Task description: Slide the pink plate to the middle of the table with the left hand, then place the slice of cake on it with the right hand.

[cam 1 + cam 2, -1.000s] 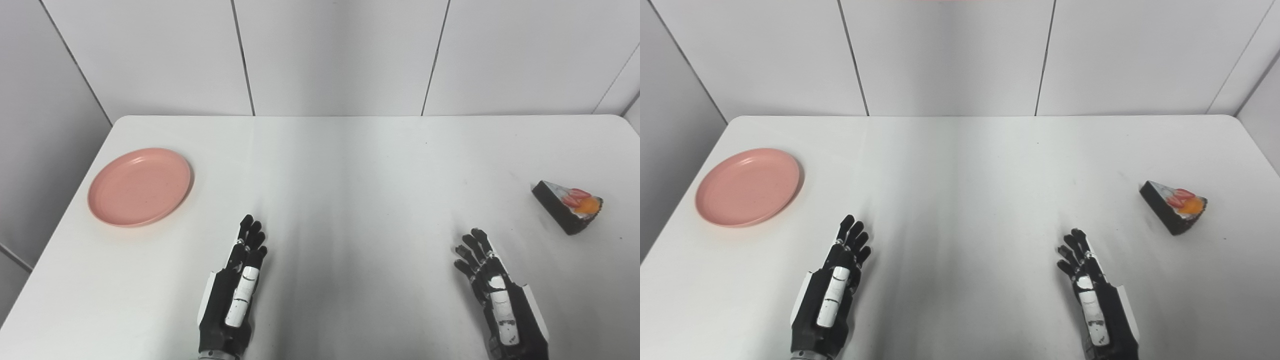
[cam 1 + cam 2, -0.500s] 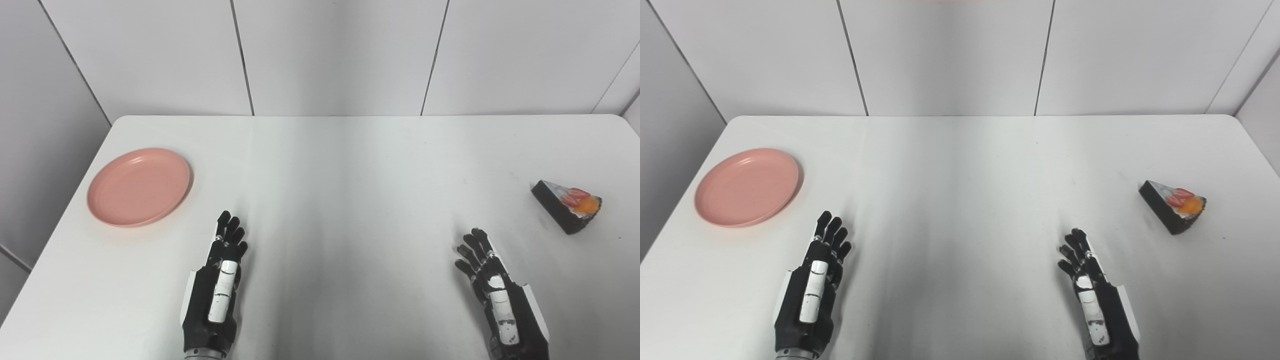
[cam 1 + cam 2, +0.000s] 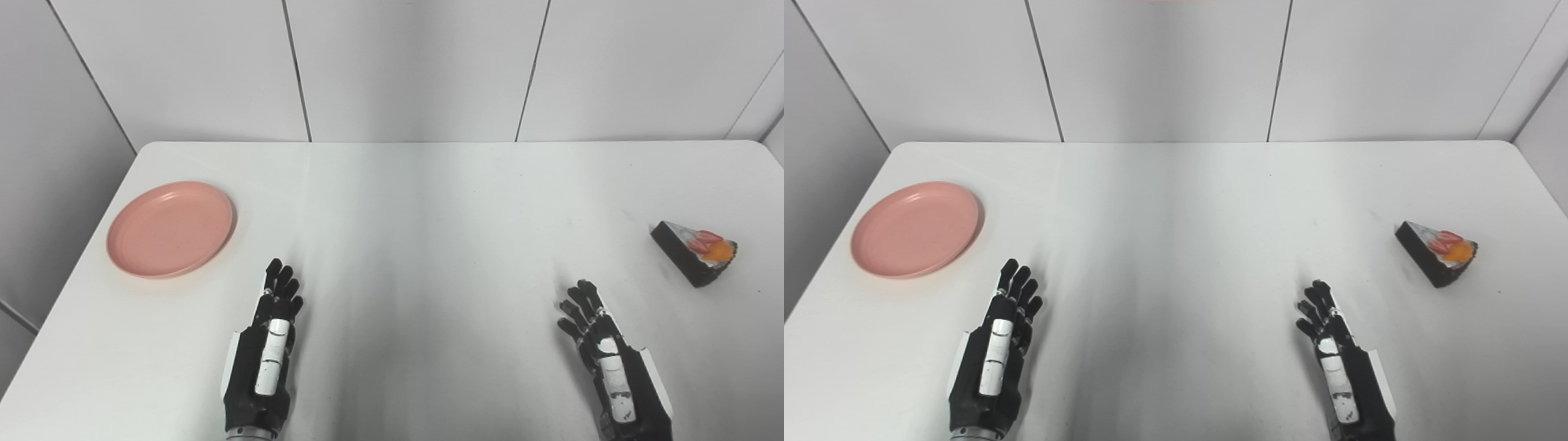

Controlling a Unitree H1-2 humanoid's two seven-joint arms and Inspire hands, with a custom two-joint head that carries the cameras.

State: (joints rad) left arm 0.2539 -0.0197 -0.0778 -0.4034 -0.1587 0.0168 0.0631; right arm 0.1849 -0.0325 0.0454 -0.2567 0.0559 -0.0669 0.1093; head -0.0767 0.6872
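A round pink plate lies near the table's left edge. A wedge of dark cake with red and orange topping lies near the right edge. My left hand is open and empty, fingers straight, at the front of the table, to the right of and nearer than the plate, apart from it. My right hand is open and empty at the front right, nearer than the cake and to its left.
The white table has rounded corners and ends at grey panel walls at the back and sides. A wide stretch of bare tabletop lies between the plate and the cake.
My left hand has moved left and a little toward the plate compared with one second ago, then held still. The right hand, plate and cake have not moved.
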